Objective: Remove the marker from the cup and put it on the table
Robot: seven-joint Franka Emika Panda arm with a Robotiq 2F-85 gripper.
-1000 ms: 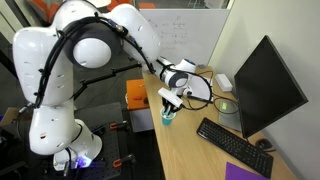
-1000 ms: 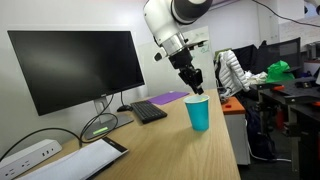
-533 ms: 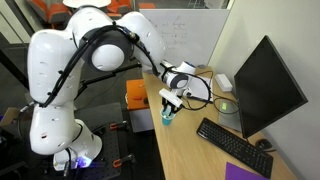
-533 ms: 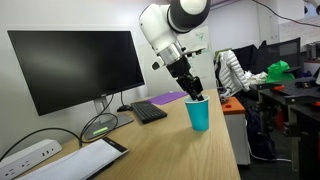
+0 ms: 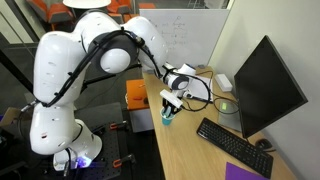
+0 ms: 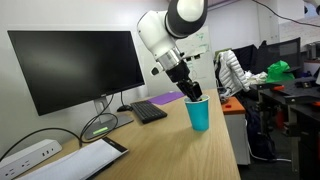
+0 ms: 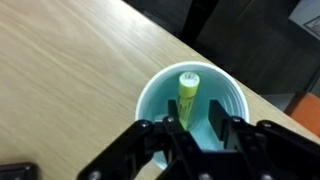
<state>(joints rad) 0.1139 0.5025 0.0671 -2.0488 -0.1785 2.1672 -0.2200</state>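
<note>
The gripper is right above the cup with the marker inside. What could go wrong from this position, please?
1. The open gripper is close to the rim of the cup; going down, a finger may hit the rim and tip the cup.
2. The marker appears to lean rather than stand upright, so closing may pinch it askew.
3. In an exterior view the cup stands near the edge of the table; a knock might push it off.
</note>
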